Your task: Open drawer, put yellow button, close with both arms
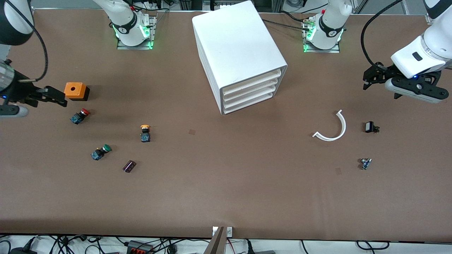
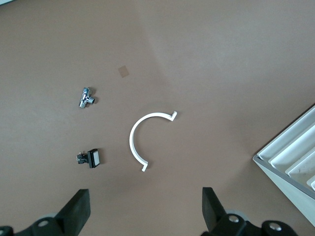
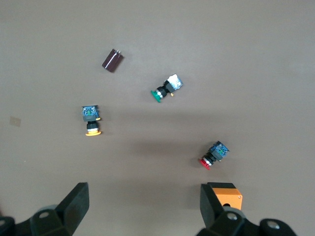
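Note:
The white cabinet [image 1: 240, 53] stands at the table's middle near the robot bases, all four drawers shut. Its uppermost drawer [image 1: 252, 82] faces the front camera; a corner of the cabinet shows in the left wrist view [image 2: 295, 164]. The yellow button [image 1: 145, 133] stands on the table toward the right arm's end, also in the right wrist view [image 3: 91, 121]. My right gripper [image 1: 56, 98] is open and empty over the table beside an orange box [image 1: 76, 91]. My left gripper [image 1: 369, 78] is open and empty over the table at the left arm's end.
A red-capped button [image 1: 79, 116], a green-capped button [image 1: 100, 152] and a dark purple part [image 1: 129, 166] lie near the yellow button. A white curved strip [image 1: 332, 128], a small black switch [image 1: 370, 127] and a metal fitting [image 1: 365, 163] lie toward the left arm's end.

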Controlling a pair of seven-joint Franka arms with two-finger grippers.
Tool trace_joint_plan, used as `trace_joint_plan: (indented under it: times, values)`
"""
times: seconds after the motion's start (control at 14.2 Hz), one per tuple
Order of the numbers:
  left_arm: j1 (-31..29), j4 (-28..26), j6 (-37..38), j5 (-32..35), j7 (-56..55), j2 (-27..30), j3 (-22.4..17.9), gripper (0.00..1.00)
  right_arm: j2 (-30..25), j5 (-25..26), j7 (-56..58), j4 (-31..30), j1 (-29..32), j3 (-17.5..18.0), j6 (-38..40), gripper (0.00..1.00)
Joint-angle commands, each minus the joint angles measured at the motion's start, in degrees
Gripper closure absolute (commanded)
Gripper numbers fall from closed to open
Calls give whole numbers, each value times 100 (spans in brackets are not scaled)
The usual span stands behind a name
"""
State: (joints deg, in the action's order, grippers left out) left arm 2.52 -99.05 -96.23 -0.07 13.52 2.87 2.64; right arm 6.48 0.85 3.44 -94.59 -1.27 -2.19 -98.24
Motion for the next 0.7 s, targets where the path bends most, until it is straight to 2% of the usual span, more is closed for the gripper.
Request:
trace_joint_plan:
  times: [0.0, 0.14, 0.35, 0.63]
  values:
    - [29, 96, 393, -89, -7, -102, 18, 0, 274, 65, 16, -42, -311, -1, -107, 0]
    - [56, 316, 1042, -186, 54, -269, 35, 0, 494, -6, -115, -42, -400, -1, -265, 0]
    - [56, 422, 1878, -1080, 98, -629, 53, 0, 819, -6, -204, -42, -733, -1, -388, 0]
    - [187, 422, 1968, -2634, 107, -1251, 62, 0, 1495, -15, -643, -59, -1120, 7, -731, 0]
